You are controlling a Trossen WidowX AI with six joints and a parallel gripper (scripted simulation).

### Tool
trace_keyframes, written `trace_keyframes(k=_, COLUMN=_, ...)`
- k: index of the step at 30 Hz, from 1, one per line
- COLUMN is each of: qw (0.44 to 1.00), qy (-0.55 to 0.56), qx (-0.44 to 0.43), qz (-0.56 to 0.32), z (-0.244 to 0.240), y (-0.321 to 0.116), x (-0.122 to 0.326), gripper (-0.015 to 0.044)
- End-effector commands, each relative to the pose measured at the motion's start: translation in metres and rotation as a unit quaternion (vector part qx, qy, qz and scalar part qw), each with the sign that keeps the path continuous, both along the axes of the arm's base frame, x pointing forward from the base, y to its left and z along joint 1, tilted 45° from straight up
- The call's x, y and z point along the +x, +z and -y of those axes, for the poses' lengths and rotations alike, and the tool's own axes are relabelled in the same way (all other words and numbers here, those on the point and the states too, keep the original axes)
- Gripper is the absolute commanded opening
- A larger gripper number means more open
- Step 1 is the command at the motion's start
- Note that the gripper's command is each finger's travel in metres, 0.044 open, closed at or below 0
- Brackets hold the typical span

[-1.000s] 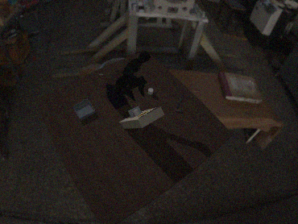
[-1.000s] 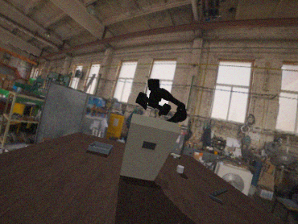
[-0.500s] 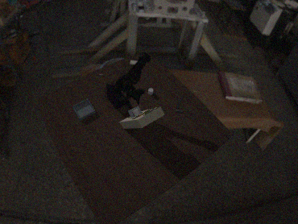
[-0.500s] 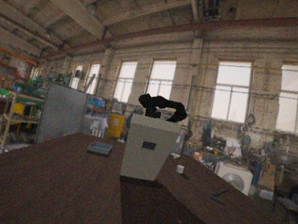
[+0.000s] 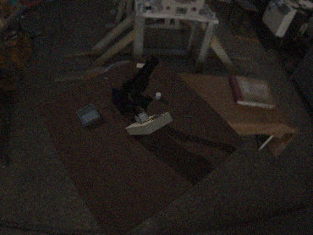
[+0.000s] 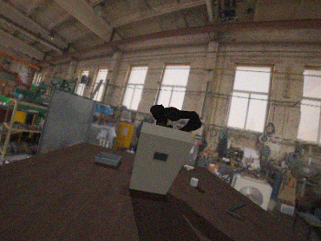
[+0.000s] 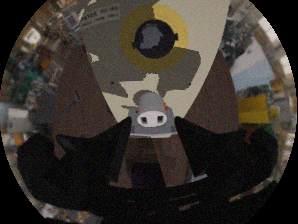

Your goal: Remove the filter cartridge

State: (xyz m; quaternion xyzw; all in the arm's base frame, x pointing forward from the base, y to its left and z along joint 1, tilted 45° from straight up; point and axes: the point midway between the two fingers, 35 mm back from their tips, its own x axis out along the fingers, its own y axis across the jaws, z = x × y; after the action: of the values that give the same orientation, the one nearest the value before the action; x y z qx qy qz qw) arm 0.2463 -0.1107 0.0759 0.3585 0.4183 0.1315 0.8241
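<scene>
The service panel (image 6: 145, 173) (image 7: 212, 30) stands on the table, its working face shown in the wrist view. A yellow ring (image 7: 128, 54) surrounds a dark round opening (image 7: 167, 46) with a small notch on either side; I cannot tell whether any part of the cartridge is inside. Below it a grey stub (image 7: 151, 103) with a white face and two dark openings juts from a grey bracket (image 7: 152, 130); I cannot tell whether this is the cartridge. My gripper (image 7: 153, 119) is open, its fingertips either side of the stub, nothing visibly gripped. The blue-grey tray (image 5: 88, 115) (image 6: 108, 159) shows no cartridge.
A small white cylinder (image 5: 158, 95) (image 6: 193, 182) stands on the table beside the panel. Thin dark pieces (image 6: 235, 211) lie farther off on the table. A wooden side table (image 5: 211, 99) with a book (image 5: 255, 90) stands at the right in the top view.
</scene>
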Motion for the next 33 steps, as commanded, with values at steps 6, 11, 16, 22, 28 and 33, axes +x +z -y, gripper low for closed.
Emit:
trace_keyframes(k=6, qw=1.0, qy=-0.002, qx=0.002, qz=-0.003, z=-0.008, y=-0.009, x=0.007, gripper=0.0305)
trace_keyframes(k=11, qw=1.0, qy=-0.001, qx=0.003, qz=-0.002, z=-0.013, y=-0.013, x=0.012, gripper=0.0305)
trace_keyframes(k=16, qw=1.0, qy=0.0, qx=0.001, qz=0.001, z=-0.012, y=-0.012, x=0.012, gripper=0.0285)
trace_keyframes(k=22, qw=1.0, qy=0.0, qx=0.001, qz=0.001, z=-0.012, y=-0.012, x=0.012, gripper=0.0245)
trace_keyframes(k=28, qw=1.0, qy=0.0, qx=0.001, qz=0.001, z=-0.012, y=-0.012, x=0.012, gripper=0.0205)
trace_keyframes(k=33, qw=1.0, qy=0.0, qx=0.001, qz=0.001, z=-0.012, y=-0.012, x=0.012, gripper=0.0113)
